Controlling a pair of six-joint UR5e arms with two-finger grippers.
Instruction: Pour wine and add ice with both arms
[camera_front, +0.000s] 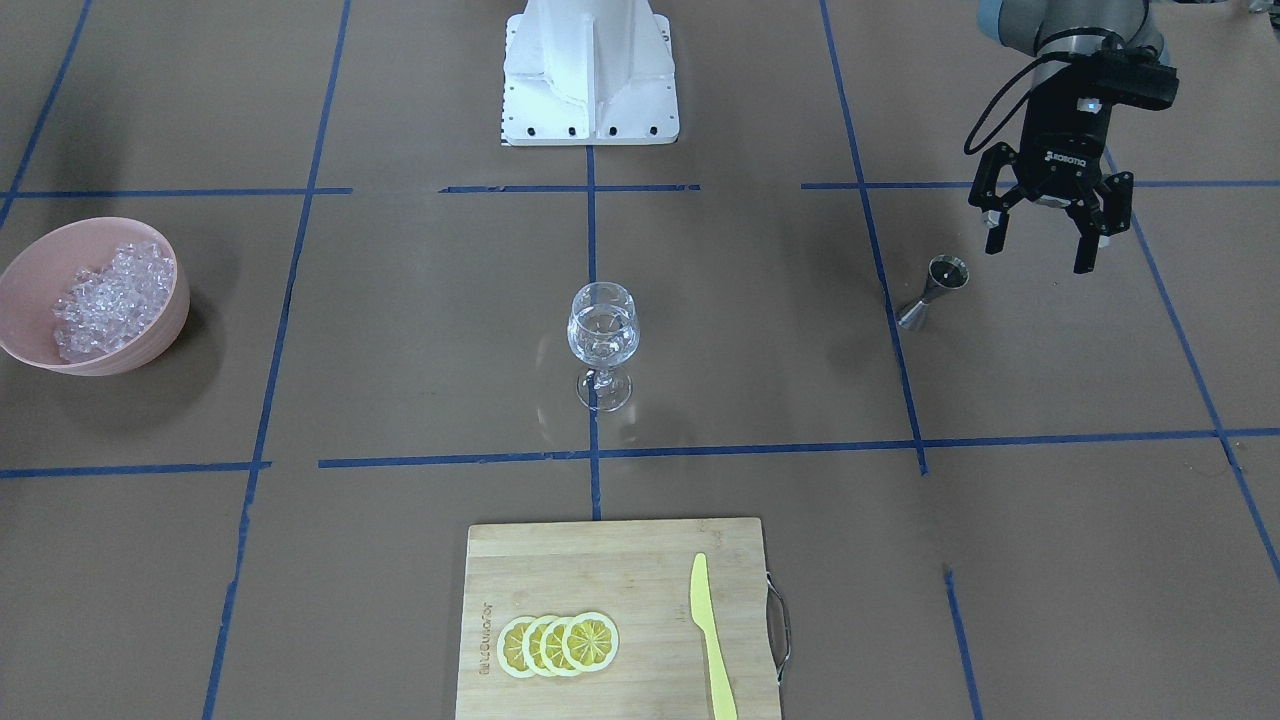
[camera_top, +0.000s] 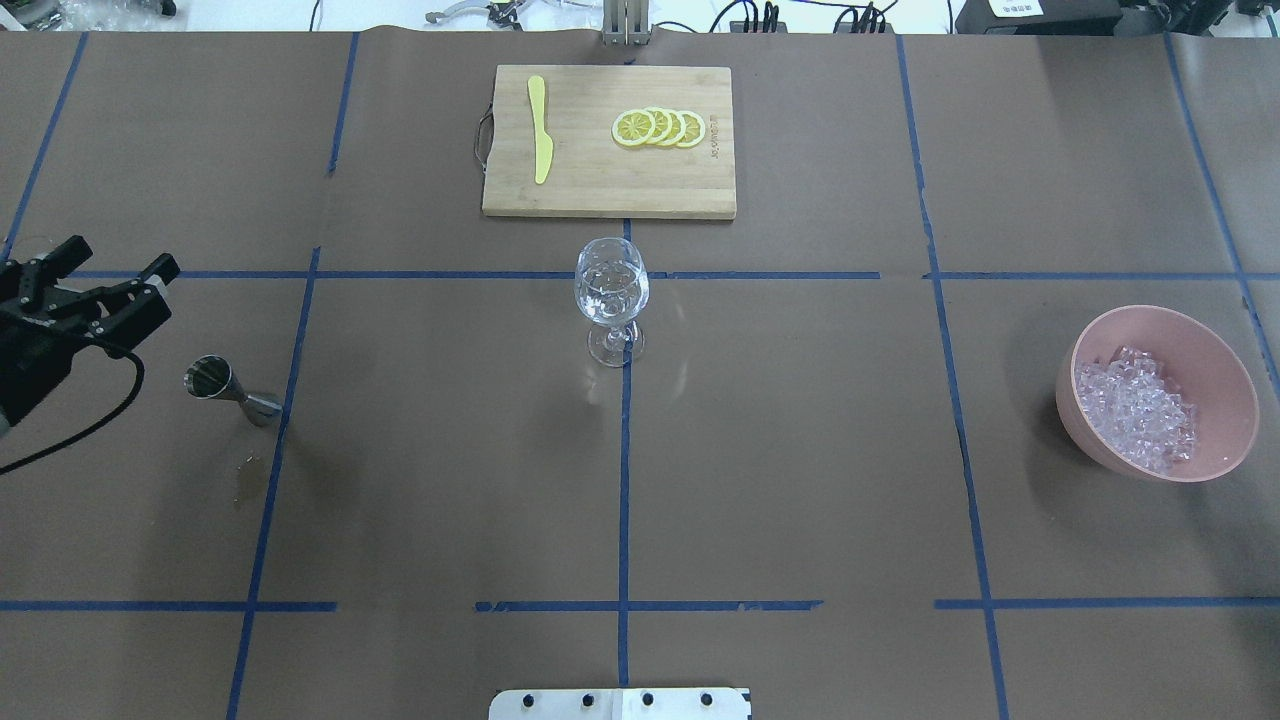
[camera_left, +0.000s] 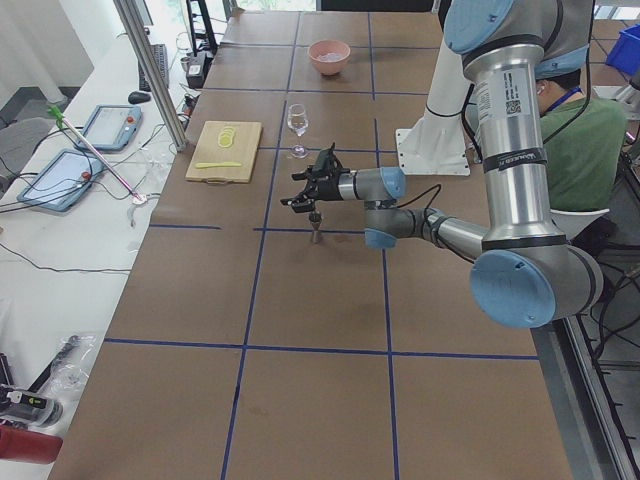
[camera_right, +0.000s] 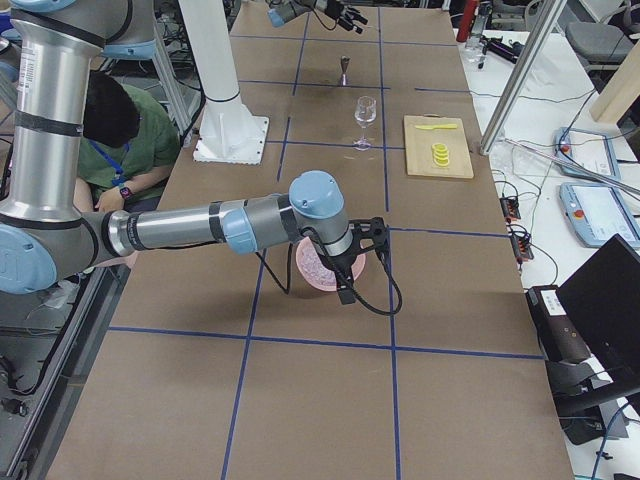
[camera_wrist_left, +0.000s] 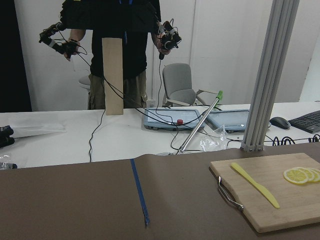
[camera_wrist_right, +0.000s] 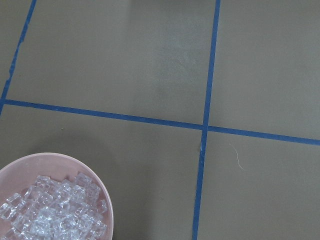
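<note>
Brown-papered table (camera_front: 400, 300) | my left pincer (camera_front: 1040, 255) spread, empty, just beside jigger (camera_front: 935, 290) | ice (camera_front: 110, 300) in bowl (camera_front: 150, 345) nearer my right pincer (camera_right: 347, 285), open and empty

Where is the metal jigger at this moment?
In the overhead view the jigger stands at the left, near the left gripper, well left of the glass.

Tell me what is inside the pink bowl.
The pink bowl holds a pile of small clear ice chunks, heaped toward one side with bare inner wall beside it. The bowl's floor beneath the pile is covered, so anything under the ice cannot be seen.
</note>
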